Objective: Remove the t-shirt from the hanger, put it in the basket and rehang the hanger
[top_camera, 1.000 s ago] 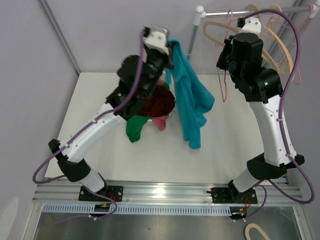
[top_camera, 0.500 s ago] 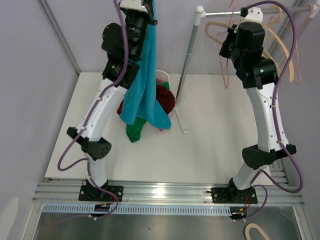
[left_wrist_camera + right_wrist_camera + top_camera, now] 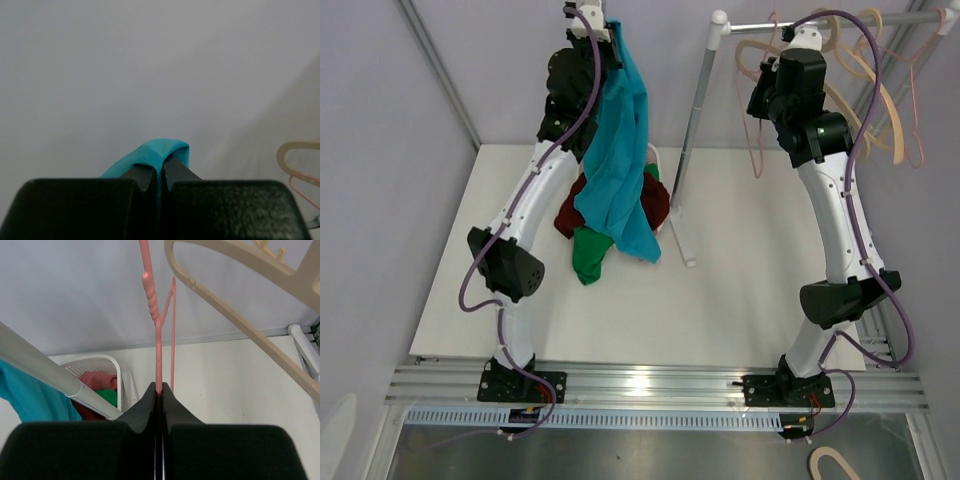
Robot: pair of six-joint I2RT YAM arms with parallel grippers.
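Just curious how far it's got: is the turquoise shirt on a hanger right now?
No, the turquoise shirt hangs pinched in the left gripper, while the pink hanger in the right gripper is bare.

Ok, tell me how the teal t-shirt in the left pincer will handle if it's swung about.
Probably floppy: the teal t-shirt drapes in loose folds from the left pincer. Likely light, since a pinch on one small fold carries all of it. Swung, it may sway and brush the clothes pile below.

Bright, even, diffuse light; faint shadows on the white tabletop (image 3: 750, 290). Glare on the near silver aluminium rail (image 3: 640, 378). Hazy, defocused grey behind the teal cloth t-shirt (image 3: 160, 152) in left wrist view.
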